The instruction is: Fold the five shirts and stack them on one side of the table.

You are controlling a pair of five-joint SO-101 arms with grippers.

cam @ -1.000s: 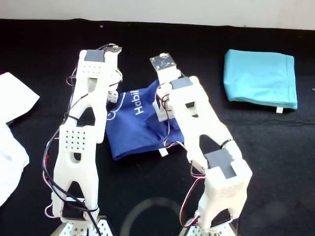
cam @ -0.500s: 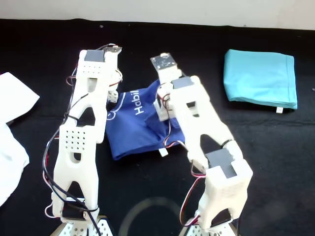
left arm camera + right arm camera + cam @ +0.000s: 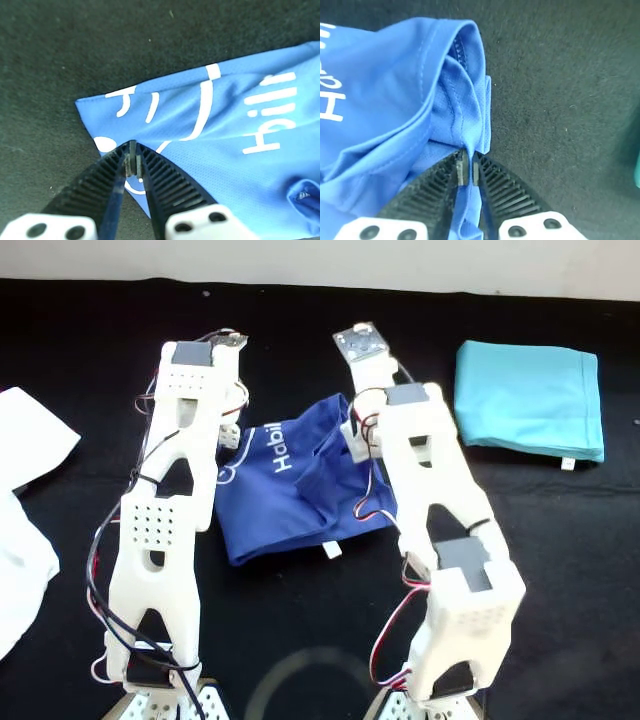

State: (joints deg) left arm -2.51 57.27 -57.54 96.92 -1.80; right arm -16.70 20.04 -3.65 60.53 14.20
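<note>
Lying rumpled in the middle of the black table [image 3: 80, 360], the blue shirt [image 3: 290, 490] shows white lettering and one bunched side. The left gripper [image 3: 132, 162] is pinched onto its printed edge, and the right gripper [image 3: 468, 167] is clamped on the bunched fold.

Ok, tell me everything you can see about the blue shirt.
The blue shirt is smooth, mesh-like fabric with white lettering and line art, plus a small white tag at its near edge. It lies partly folded and rumpled on the black table between the two arms. The left gripper pinches one edge near a corner; the right gripper pinches a bunched fold with a stitched hem on the opposite side.
</note>
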